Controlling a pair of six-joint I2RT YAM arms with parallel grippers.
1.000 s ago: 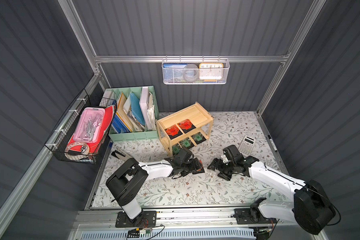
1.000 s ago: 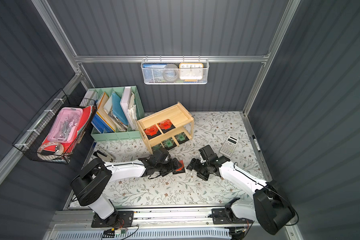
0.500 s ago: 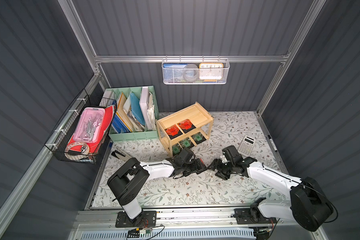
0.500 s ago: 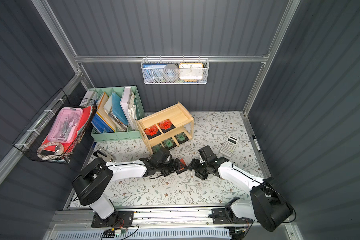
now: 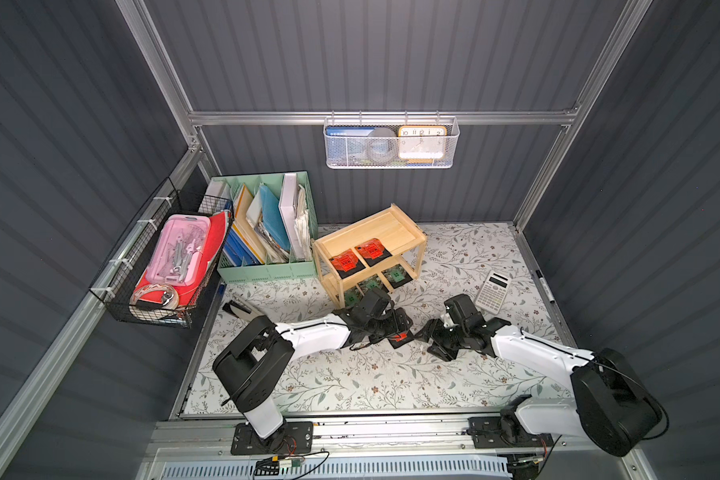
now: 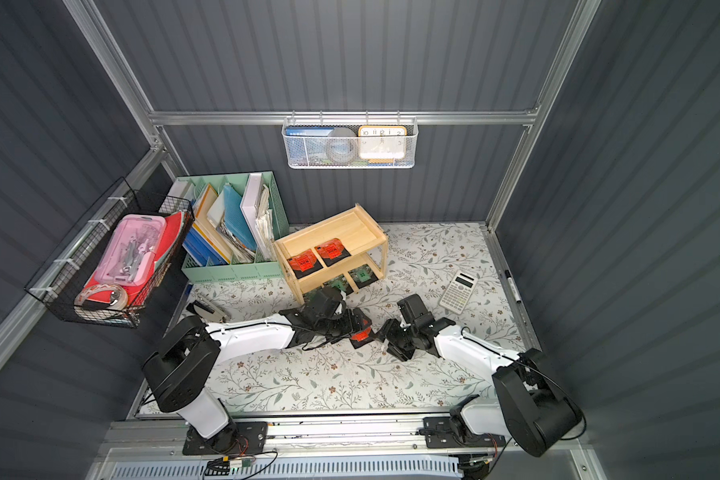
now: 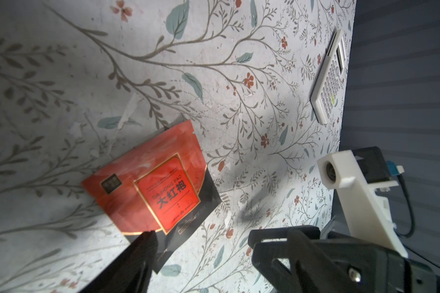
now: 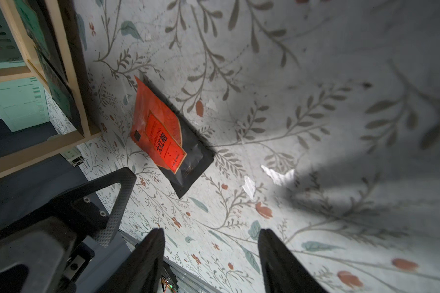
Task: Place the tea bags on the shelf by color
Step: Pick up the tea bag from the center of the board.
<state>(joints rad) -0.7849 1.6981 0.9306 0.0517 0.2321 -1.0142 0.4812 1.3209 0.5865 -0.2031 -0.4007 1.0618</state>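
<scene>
In both top views the shelf point(image 5: 395, 232) stands just beside the organizer point(image 5: 267, 272). It carries 2 orange bags point(image 5: 345, 262) point(image 5: 371, 250) on its upper board and 3 green bags point(image 5: 396, 274) point(image 5: 371, 284) point(image 5: 352, 296) on the lower one. Another orange packet, the loose bag point(image 6: 360, 334), lies on the mat point(image 5: 350, 386) in front of the shelf, between the left gripper point(image 5: 404, 328) and the right gripper point(image 5: 424, 332), whose tips come close together there. In the left wrist view the loose bag point(image 7: 158, 187) lies flat, label up. 1 finger point(image 7: 140, 253) of the left gripper overlaps its black corner; contact cannot be told. That gripper is released and grasps nothing. The calculator point(image 7: 329, 76) lies well apart, by the wall. In the right wrist view the right gripper point(image 8: 211, 233) has its fingers spread, with only mat between them. The loose bag point(image 8: 163, 137) lies ahead of them, untouched, near the shelf point(image 8: 69, 76).
</scene>
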